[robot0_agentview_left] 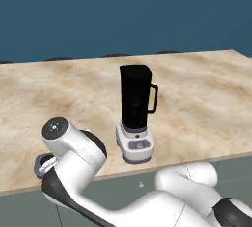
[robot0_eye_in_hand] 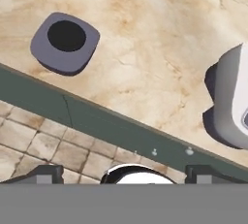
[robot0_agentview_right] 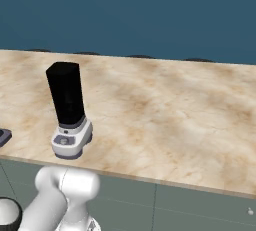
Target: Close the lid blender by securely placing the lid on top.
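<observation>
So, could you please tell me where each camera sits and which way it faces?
Left base view: behind the arm's left, facing forward and down at the blender; white arm at the lower right.
Right base view: behind its right, same blender and counter; arm at the lower left.
Hand view: looks down at the lid near the counter edge; fingers at the bottom.

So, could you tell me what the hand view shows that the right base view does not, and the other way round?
The hand view adds the lid whole, its dark knob facing up, lying flat near the counter's front edge, and the tiled floor below that edge. The right base view adds the blender's tall black jar, standing upright with no lid on it, and the blue wall behind. Both share the marble counter, the blender's light base and the lid, which is cut by the left edge of the right base view.
</observation>
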